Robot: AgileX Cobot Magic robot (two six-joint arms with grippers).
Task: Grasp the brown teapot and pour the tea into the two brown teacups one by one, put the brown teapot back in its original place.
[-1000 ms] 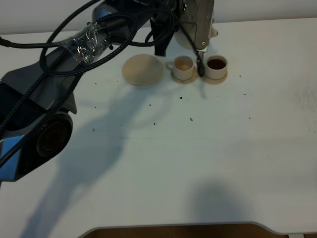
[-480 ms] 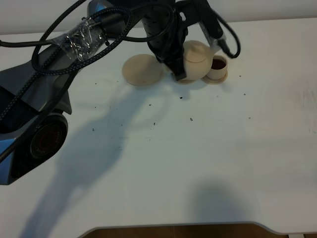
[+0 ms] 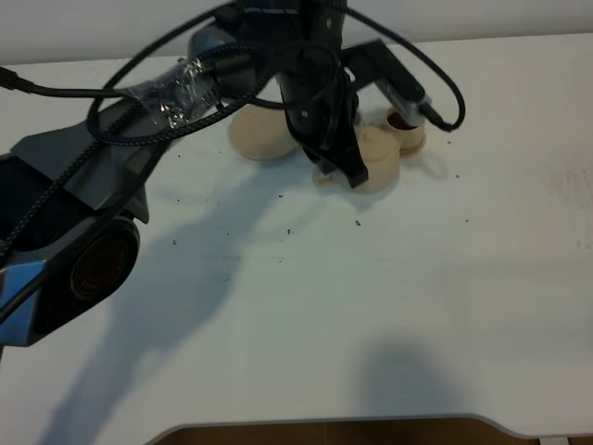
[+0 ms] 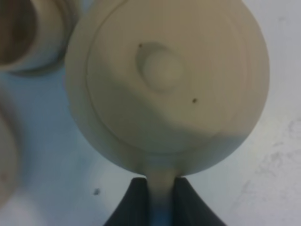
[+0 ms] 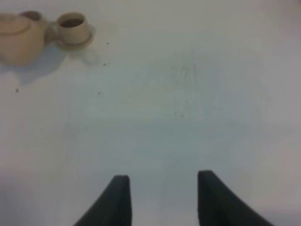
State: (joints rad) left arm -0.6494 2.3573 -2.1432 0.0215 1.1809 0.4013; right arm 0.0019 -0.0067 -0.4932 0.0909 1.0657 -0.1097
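The brown teapot hangs level and low in front of the teacups; whether it touches the table I cannot tell. My left gripper reaches across the middle and is shut on its loop handle. The left wrist view looks down on the teapot, with the fingers clamped on the handle. One teacup behind it holds dark tea and also shows as the teacup and the teacup. The arm hides the other teacup. The wide saucer, the original place, lies bare. My right gripper hovers open over bare table.
The left arm and its black cables stretch from the left edge over the back of the white table. Small dark specks dot the tabletop. The table's front edge runs along the bottom of the high view.
The left arm has brought the teapot down from high above the teacups toward the front, to a spot low in front of them. The right gripper has not moved.
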